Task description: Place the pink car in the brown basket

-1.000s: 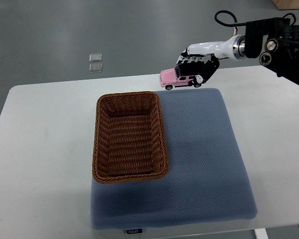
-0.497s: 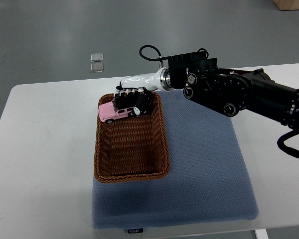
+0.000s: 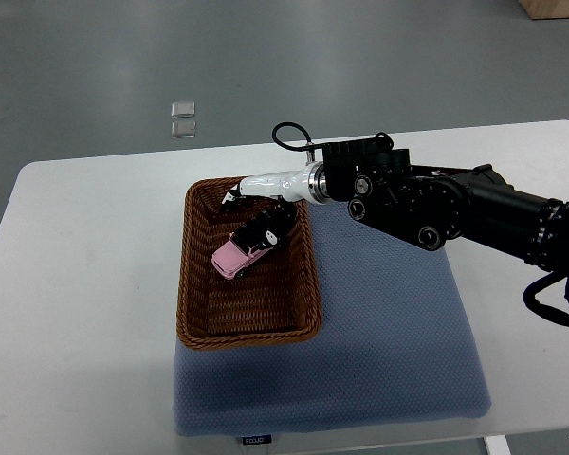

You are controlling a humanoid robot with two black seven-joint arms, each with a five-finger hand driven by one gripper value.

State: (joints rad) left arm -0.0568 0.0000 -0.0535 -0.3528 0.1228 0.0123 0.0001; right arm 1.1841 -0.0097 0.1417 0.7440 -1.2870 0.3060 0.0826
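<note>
Pink toy car now lies tilted inside the brown woven wicker basket, having left the right hand. That hand hovers at the car's one o'clock with fingers opened and empty, so placement looks done.

I've got the car right below the right hand fingers, walls close on both sides.

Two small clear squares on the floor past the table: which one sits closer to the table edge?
The lower clear square, nearer the white table. The other clear square sits right behind it, farther from the table edge.
</note>
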